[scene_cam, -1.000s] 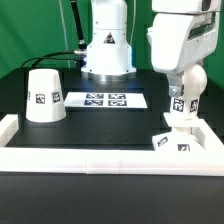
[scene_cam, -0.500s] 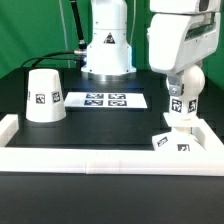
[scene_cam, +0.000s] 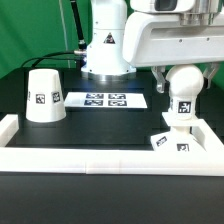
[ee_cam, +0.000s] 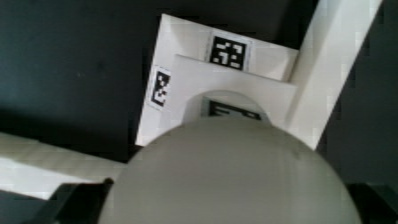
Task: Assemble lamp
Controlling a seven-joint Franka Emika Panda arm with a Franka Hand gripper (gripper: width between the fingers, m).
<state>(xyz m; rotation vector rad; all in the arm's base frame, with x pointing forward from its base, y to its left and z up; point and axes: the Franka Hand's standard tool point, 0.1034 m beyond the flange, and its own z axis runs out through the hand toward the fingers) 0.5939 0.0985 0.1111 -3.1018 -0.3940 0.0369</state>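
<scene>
Since the earlier frame the arm's wrist has turned, so its broad white body now spreads across the top of the exterior view, where before it showed its narrow side. The bulb beneath it has hardly shifted.

At the exterior view's left the shade (scene_cam: 44, 95) stands alone on the black worktop (scene_cam: 100, 130), wide end down and untouched. The marker board (scene_cam: 105, 100) lies in the middle, in front of the robot's pedestal (scene_cam: 106, 50).

At the exterior view's right the bulb (scene_cam: 183, 92) stands upright with its stem down on the small base (scene_cam: 170, 143), which sits close to the white rail at the worktop's edge. The hand (scene_cam: 183, 76) is over the bulb, with a finger on each side of its round top. The fingers are clamped on it. The wrist view is filled by the bulb's dome, with the base below it.

The step in hand looks like seating the bulb in the base, probably by twisting. The next move calls for finishing that turn with the stem kept upright, then letting go, rising clear and crossing to the shade
</scene>
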